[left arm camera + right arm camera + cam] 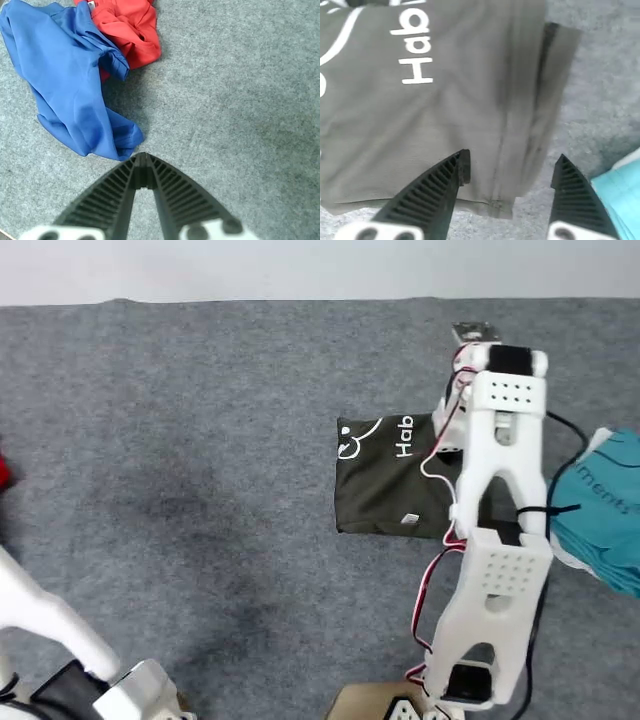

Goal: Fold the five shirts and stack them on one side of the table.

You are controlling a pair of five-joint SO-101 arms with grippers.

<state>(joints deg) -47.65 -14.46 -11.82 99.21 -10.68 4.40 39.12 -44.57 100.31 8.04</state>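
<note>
The grey table (pixel 200 440) is viewed from above by a fixed camera. Wrist cameras are pointed down, close to it. The dark shirt (pixel 385 490) is shared with the right wrist view.

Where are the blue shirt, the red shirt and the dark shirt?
blue shirt (pixel 65 75): left wrist view, middle of its crumpled cloth.
red shirt (pixel 132 32): left wrist view, uncovered part beside the blue one.
dark shirt (pixel 385 490): high view, plain cloth near its middle.
</note>
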